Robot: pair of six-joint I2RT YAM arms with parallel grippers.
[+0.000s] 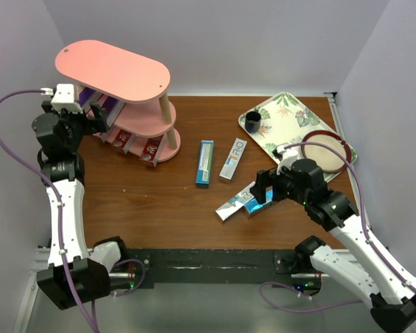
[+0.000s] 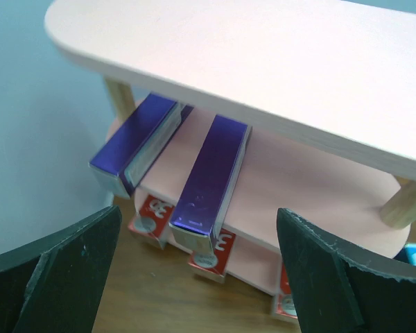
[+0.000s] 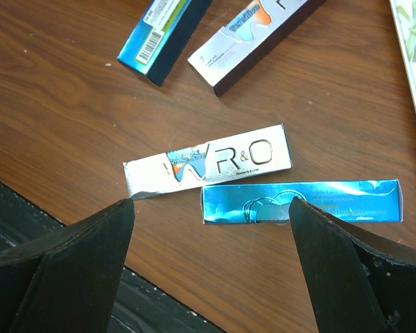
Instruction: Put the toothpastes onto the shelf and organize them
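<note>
- Shelf (image 1: 114, 69), upper left of the top view: two purple cartons lie on the middle tier and red cartons (image 2: 211, 255) on the bottom one.
- Left hand (image 2: 199, 229) is at the shelf's left end, level with the middle tier. Its fingers are spread wide and grip nothing.
- In the left wrist view the right purple carton (image 2: 211, 166) lies in line with the gap between the fingers, free of both. The left purple carton (image 2: 135, 139) lies skewed to it. Both overhang the tier's edge toward the hand.
- Risk: a finger that brushes an overhanging end as the hand pulls away could drag that carton off the tier onto the desk (image 1: 145, 201). The skewed one looks likelier to go.
- Right hand (image 3: 211, 205), lower right of centre in the top view, is open over two cartons and holds nothing.
- Below it are a silver carton (image 3: 208, 166) and a blue carton (image 3: 301, 201). They lie flat and close together, and I cannot tell whether they touch.
- Risk: closing here could catch both at once, or nip one and shove the other aside.
- Risk: the cartons lie low, so the fingers may scrape the desk first, and the glossy faces may slip in a light grip.
- Far blue carton (image 1: 205, 162) and white carton (image 1: 232, 159) lie mid-desk, side by side and apart.
- Four cartons lie off the shelf, so I judge the task a little past halfway.
- Tray (image 1: 291, 114) sits in the upper right, beside the right arm's likely path, and a wide swing could clip it.
</note>
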